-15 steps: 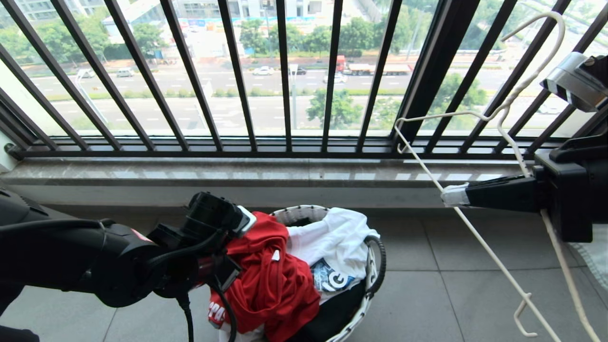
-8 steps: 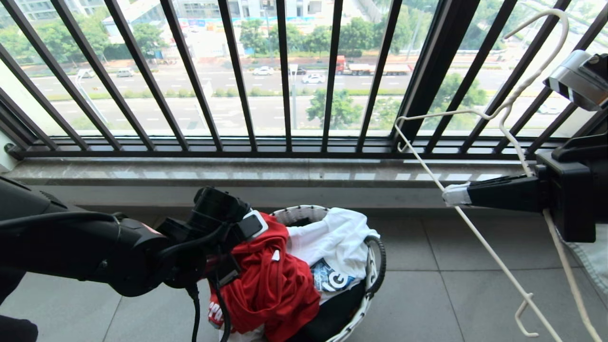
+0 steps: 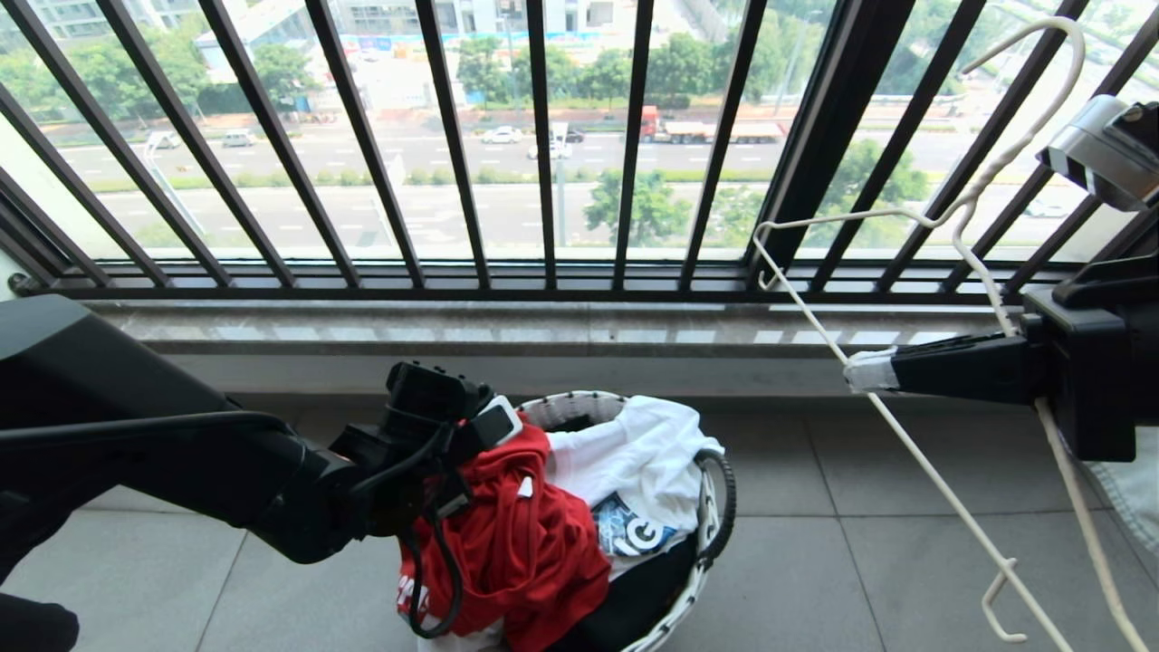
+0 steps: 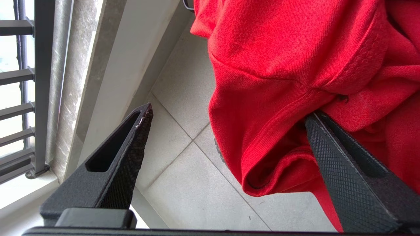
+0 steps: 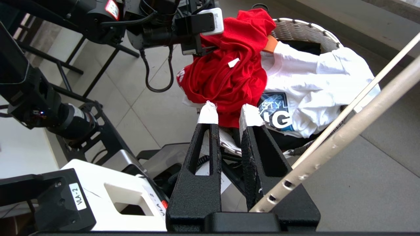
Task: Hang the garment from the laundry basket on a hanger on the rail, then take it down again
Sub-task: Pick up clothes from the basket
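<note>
The red garment (image 3: 516, 534) lies heaped over the near-left rim of the laundry basket (image 3: 579, 403), part of it hanging outside. My left gripper (image 4: 229, 118) is at that edge, open wide. A fold of the garment (image 4: 279, 65) sits between its fingers, and one fingertip (image 4: 315, 123) touches the cloth. At the right, my right gripper (image 3: 856, 373) is shut on the white wire hanger (image 3: 905, 453) and holds it up in the air in front of the window. The hanger's wire (image 5: 344, 134) runs in at the base of that gripper's fingers. The rail is out of view.
A white T-shirt with a blue print (image 3: 634, 462) and a black garment (image 3: 634, 598) also fill the basket. Behind it are a stone sill (image 3: 453, 330) and the black barred window railing (image 3: 543, 181). A pale cloth (image 3: 1132, 489) shows at the right edge. The floor is grey tile.
My left wrist has moved right, closer over the red garment at the basket's rim, and has rolled. The right arm and the hanger have stayed still.
</note>
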You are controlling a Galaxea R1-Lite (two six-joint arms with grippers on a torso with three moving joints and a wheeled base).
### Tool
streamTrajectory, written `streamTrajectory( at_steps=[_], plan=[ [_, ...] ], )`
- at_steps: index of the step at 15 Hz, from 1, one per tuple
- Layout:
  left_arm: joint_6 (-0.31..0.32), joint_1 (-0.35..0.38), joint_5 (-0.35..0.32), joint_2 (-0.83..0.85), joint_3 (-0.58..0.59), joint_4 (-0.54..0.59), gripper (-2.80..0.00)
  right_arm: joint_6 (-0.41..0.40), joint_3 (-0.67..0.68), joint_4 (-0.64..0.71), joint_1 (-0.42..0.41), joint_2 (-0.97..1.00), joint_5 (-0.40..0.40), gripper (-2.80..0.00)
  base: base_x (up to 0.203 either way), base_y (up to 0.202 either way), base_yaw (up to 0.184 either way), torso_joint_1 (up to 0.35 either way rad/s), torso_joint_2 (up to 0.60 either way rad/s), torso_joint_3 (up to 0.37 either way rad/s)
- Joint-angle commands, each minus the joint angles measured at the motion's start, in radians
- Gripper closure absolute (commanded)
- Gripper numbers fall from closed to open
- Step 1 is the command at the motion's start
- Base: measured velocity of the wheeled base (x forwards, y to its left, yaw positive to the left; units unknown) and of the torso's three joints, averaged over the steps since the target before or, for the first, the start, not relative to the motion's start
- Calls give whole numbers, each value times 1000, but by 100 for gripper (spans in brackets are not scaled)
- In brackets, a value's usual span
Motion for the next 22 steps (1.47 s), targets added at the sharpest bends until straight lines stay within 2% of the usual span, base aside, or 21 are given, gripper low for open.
streamTrajectory(
  at_steps=[1,6,9,13,18,22],
  plan=[
    [1,-1,2,22,5,-5,-280,0,0,2,0,1,3,0,0,0,0,0,0,0],
    [-2,-2,4,10,28,-11,-280,0,1,2,0,1,3,0,0,0,0,0,0,0],
    [19,8,7,56,12,-110,-280,0,0,3,0,3,3,0,0,0,0,0,0,0],
    [25,10,11,15,-20,-112,-280,0,1,2,0,6,5,0,0,0,0,0,0,0],
    [33,-15,12,-111,32,-107,-280,-1,1,2,1,4,5,0,0,0,0,0,0,0],
    [22,-16,10,-80,32,-113,-280,-1,1,2,1,8,5,0,0,0,0,0,0,0]
  ],
)
